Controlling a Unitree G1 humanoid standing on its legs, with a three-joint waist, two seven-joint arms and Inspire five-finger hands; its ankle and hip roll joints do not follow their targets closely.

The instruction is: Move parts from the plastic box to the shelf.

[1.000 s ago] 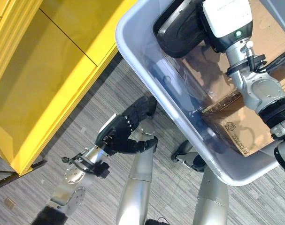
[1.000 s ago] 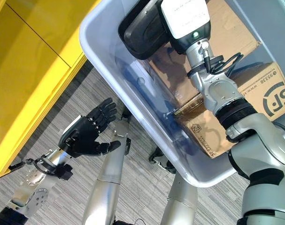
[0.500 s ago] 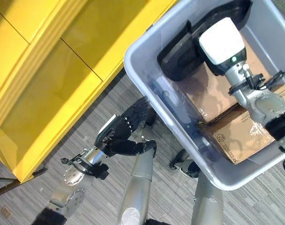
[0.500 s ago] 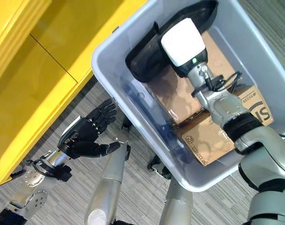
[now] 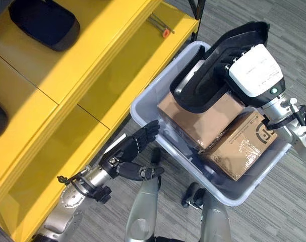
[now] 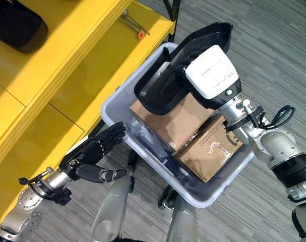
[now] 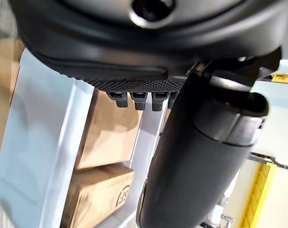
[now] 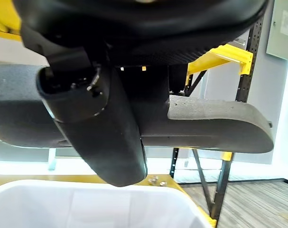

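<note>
The right hand [image 5: 228, 58] grips a black part [image 5: 213, 75] above the grey box [image 5: 142, 108], which holds two cardboard boxes [image 5: 238, 143]. The left hand [image 5: 127, 154] is open, empty.

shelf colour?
Bright yellow shelf; clearest in the left eye view.
</note>
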